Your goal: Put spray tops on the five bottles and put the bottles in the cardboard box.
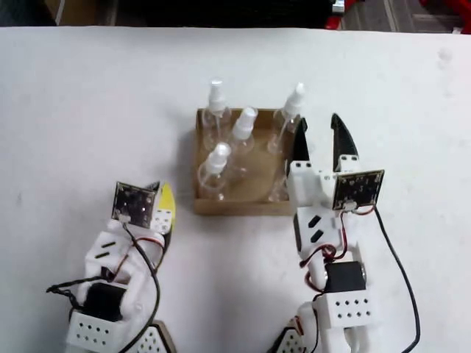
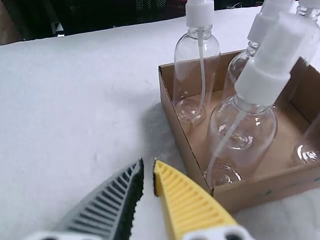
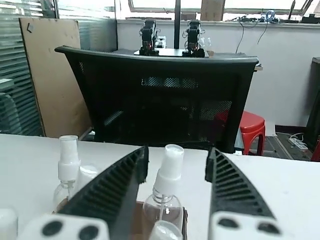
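Observation:
The shallow cardboard box [image 1: 235, 207] sits mid-table with several clear bottles standing in it, each with a white spray top. One bottle [image 1: 215, 110] is at the back left, another bottle [image 1: 216, 168] at the front left. My right gripper [image 1: 321, 140] hangs open over the box's right edge, one black finger inside and one outside, nothing between them. It partly hides a bottle [image 1: 280, 187] at the front right. In the right wrist view a bottle [image 3: 165, 195] stands beyond the right gripper [image 3: 176, 152]. My left gripper [image 2: 148, 167] is shut and empty, low to the left of the box [image 2: 260, 190].
White table [image 1: 88, 110] spreads wide on both sides of the box. Black cables [image 1: 401, 272] trail from the right arm near the front edge. A black mesh chair [image 3: 160, 95] stands beyond the table's far edge.

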`<action>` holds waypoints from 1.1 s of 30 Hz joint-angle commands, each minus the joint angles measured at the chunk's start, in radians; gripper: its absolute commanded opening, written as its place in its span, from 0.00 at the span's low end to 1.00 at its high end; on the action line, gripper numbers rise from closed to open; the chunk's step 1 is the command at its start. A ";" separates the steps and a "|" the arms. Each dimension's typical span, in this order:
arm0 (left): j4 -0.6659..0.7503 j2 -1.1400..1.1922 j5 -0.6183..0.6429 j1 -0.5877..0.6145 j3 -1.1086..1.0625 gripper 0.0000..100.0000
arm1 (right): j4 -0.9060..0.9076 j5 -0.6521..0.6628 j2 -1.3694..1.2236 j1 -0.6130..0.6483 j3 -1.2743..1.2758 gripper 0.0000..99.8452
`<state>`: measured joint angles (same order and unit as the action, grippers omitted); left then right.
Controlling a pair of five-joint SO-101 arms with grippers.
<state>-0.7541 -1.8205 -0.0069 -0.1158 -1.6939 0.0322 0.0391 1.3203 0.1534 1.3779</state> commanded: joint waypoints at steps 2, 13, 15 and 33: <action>-0.006 -0.008 -0.012 -0.008 0.002 0.04 | -0.002 0.009 0.001 -0.001 -0.058 0.14; -0.006 -0.008 -0.012 -0.010 0.002 0.04 | 0.367 -0.164 -0.274 -0.213 -0.555 0.02; -0.008 -0.008 -0.012 -0.010 0.002 0.04 | 0.432 -0.199 -0.403 -0.246 -0.617 0.02; -0.011 -0.008 -0.012 -0.007 0.002 0.04 | 0.656 -0.255 -0.722 -0.162 -0.724 0.02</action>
<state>-0.7541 -1.8205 -0.0069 -0.1158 -1.6939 0.6889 -0.2033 0.6283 -0.0384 0.7012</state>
